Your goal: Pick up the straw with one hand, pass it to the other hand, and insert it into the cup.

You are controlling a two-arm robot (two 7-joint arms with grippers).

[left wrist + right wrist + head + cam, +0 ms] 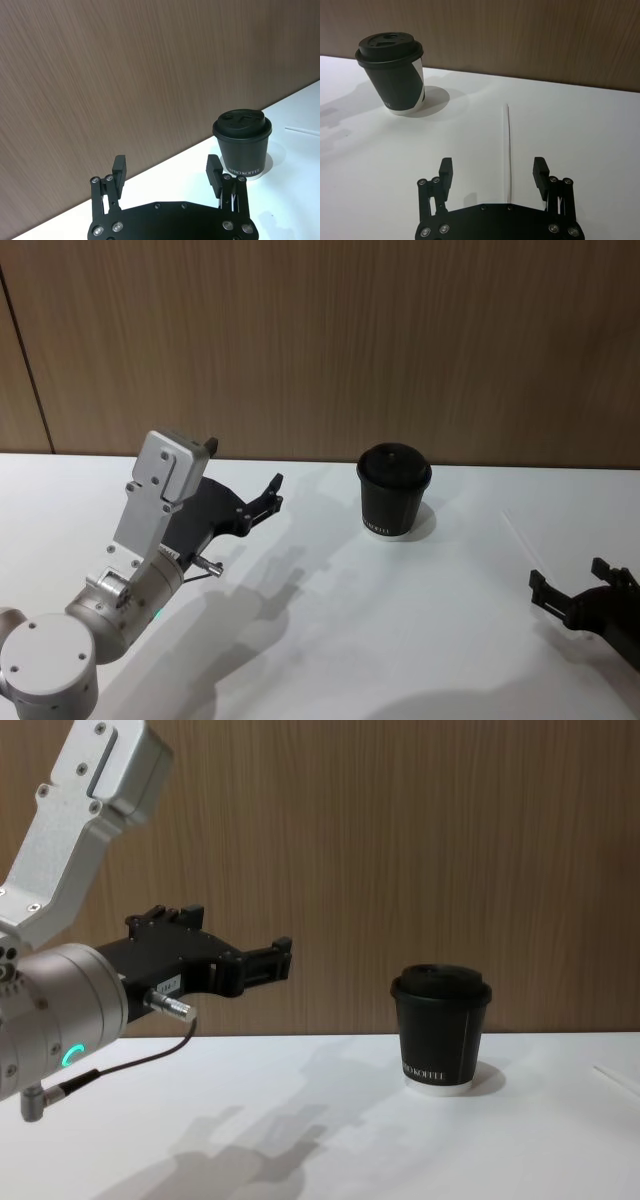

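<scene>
Straw [508,145]: lies flat on the white table [330,640], free of both grippers. It is on the robot's right side, apart from the cup and between the cup and the right gripper. In the right wrist view it runs lengthwise through the gap between that gripper's two fingers [445,172]. Its near end passes under the gripper body and its far end points toward the wall.

Cup [393,490]: stands upright on the table near the wood-panelled wall [320,340], roughly mid-table. The black lid [441,982] is fitted. Nothing touches the cup.

Right gripper [568,578]: plain black unit, low over the table at the right edge of the head view and directed toward the straw. Jaws are spread wide and hold nothing. The fingers sit either side of the straw's line without contact. Whether the fingertips touch the table cannot be determined.

Left gripper [272,495]: raised above the table on the robot's left, well apart from the cup and pointing toward it. Jaws are spread wide and hold nothing. Its silver-grey wrist [60,1010] shows a lit green ring [68,1055], and a dark cable [130,1065] loops beneath it.
</scene>
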